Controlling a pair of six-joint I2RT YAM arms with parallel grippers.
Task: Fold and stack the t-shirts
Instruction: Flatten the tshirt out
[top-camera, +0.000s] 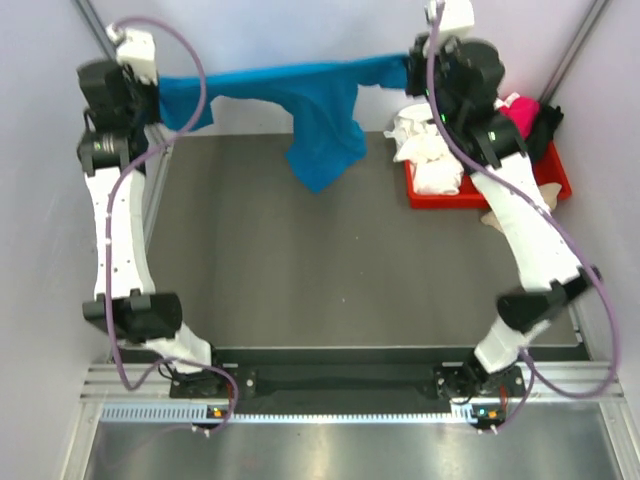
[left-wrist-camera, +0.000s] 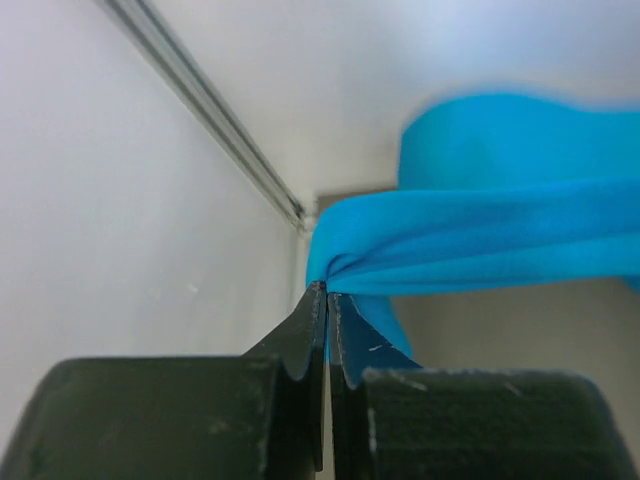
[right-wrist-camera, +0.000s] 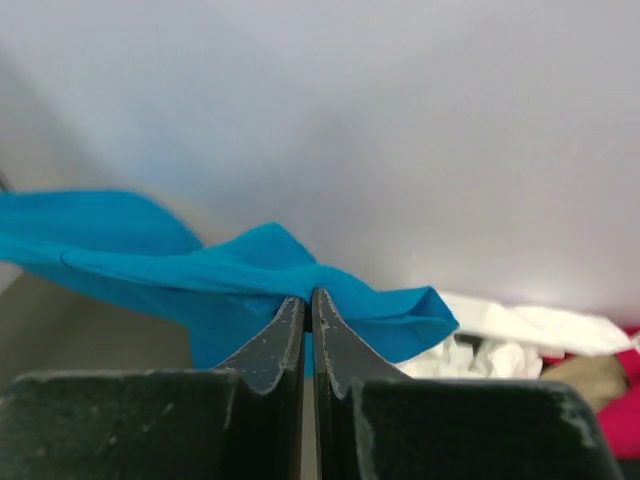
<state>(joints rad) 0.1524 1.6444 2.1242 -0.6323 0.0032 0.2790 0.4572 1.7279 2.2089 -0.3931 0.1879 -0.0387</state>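
The bright blue t-shirt hangs stretched between my two grippers above the far edge of the table, its middle drooping down. My left gripper is shut on its left end, seen close up in the left wrist view with the blue cloth bunched at the tips. My right gripper is shut on its right end, seen in the right wrist view with blue cloth draped over the tips. White, magenta, black and tan t-shirts lie heaped at the right.
A red plastic tray at the far right holds the other shirts. The dark table top lies below the hanging shirt. Walls and frame rails close in the back and sides.
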